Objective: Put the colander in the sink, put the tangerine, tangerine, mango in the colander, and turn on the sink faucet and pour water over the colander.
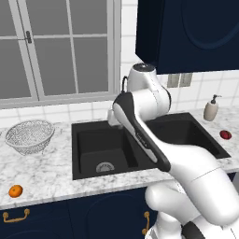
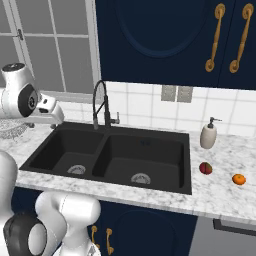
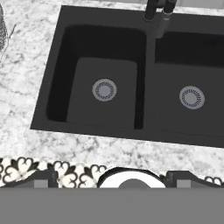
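Silvery mesh colander bowl (image 1: pixel 29 135) sits on the marble counter (image 1: pixel 46 170) left of the matte black double-basin sink (image 1: pixel 100 149), both basins empty, so the gripper (image 3: pixel 112 180), jaws spread wide and holding nothing, should swing left, drop over the rim and pinch it squarely.

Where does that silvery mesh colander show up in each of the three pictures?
Left base view: the colander sits on the counter at the middle left, left of the sink.
Right base view: a sliver of it at the far left edge, behind the arm.
Hand view: its rim at the top left edge.
Shared landmark: the sink's left drain.
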Controlling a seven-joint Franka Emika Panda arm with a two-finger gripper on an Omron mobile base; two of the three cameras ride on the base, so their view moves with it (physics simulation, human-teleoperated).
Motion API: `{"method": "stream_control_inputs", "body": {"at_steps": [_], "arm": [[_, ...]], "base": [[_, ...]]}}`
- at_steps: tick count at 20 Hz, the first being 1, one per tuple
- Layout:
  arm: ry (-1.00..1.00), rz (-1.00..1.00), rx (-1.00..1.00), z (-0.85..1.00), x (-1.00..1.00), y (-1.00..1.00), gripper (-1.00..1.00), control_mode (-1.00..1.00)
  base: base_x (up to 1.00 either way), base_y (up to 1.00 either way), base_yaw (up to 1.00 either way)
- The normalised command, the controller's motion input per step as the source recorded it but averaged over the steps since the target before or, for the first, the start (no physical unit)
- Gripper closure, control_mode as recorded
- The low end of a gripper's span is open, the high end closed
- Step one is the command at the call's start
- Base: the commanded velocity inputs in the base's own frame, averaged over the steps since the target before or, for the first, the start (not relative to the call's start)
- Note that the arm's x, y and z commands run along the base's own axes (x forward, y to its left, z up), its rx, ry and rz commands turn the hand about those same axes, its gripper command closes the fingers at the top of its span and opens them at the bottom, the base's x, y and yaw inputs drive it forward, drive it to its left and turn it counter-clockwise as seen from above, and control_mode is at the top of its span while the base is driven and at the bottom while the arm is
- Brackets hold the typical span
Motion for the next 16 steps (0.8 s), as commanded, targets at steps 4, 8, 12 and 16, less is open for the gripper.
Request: {"method": "stream_control_inputs", "body": {"at_steps": [4, 8, 12, 16], "arm": [[0.01, -0.03, 0.00, -0.23, 0.09, 1.00, -1.00, -1.00], [0.01, -0.04, 0.00, -0.28, 0.19, 0.98, -1.00, -1.00], [0.00, -0.04, 0.00, -0.16, 0.22, 0.81, -1.00, -1.00], [0.00, -0.07, 0.01, -0.11, 0.36, 0.69, -1.00, -1.00]], "base": [[0.00, 0.00, 0.00], [0.00, 0.00, 0.00], [0.00, 0.00, 0.00], [0.00, 0.00, 0.00]]}}
